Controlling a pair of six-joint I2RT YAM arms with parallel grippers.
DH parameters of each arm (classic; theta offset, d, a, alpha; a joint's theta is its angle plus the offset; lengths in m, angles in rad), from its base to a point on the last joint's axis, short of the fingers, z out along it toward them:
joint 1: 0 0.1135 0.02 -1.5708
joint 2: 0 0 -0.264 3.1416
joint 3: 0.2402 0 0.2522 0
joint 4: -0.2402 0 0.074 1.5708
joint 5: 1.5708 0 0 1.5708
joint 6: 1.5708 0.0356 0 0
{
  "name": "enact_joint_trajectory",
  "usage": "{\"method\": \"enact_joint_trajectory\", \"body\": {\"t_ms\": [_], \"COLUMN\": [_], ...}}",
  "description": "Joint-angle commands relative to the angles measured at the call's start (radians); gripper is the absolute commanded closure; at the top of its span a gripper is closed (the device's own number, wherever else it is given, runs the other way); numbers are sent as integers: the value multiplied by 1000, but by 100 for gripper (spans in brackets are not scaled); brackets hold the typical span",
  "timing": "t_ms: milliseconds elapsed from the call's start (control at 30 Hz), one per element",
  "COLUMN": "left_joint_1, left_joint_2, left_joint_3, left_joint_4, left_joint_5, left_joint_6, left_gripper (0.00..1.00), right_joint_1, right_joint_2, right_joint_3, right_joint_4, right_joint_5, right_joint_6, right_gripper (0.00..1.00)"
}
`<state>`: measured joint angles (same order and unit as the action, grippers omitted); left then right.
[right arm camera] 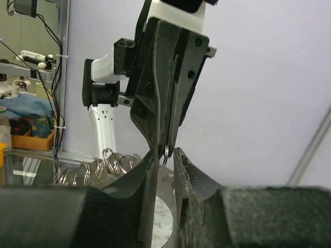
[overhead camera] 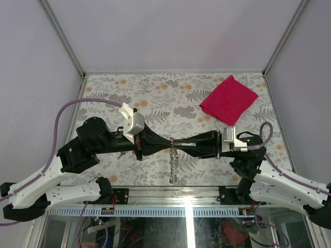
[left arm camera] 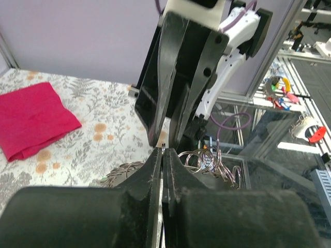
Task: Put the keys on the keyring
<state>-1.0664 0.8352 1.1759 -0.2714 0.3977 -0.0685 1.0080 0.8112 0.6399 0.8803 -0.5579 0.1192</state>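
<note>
My left gripper [overhead camera: 168,144] and right gripper [overhead camera: 177,144] meet tip to tip above the table's front middle. The left gripper [left arm camera: 164,152] is shut on a thin metal keyring [right arm camera: 165,153]. The right gripper [right arm camera: 164,155] stands narrowly open with that ring between its fingers. A chain of linked keyrings [overhead camera: 172,165] hangs from the ring toward the front edge, and it also shows in the left wrist view [left arm camera: 207,157]. A small grey metal piece [overhead camera: 121,154] and a red bit [overhead camera: 134,152] lie under the left arm. I cannot tell whether they are the keys.
A folded red cloth [overhead camera: 229,99] lies at the back right of the floral tablecloth [overhead camera: 155,93]; it also shows in the left wrist view [left arm camera: 31,119]. More rings and a small green bit [left arm camera: 103,180] lie left of my left fingers. Grey walls enclose three sides.
</note>
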Motion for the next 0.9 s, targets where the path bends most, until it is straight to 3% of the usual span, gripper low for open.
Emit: {"method": "enact_joint_trajectory", "body": {"t_ms": [0,300,867], "left_joint_1": [-3,-3,-3], "left_joint_2": [19,111,256], "left_joint_3": [99,264,493], "left_joint_4": [-128,-383,-683], "left_joint_5": [13,10,-41], "left_joint_6": [62,145,264], "left_gripper": [100,100,100], "right_joint_1": [4,4,3], "right_joint_2": [-62,-70,6], "right_joint_3": [99,176,201], "right_joint_4": [-224,-494,-484], "right_joint_5": [28,8,-20], "right_joint_6": [-110,-123,-44], "right_gripper": [75,73,74]}}
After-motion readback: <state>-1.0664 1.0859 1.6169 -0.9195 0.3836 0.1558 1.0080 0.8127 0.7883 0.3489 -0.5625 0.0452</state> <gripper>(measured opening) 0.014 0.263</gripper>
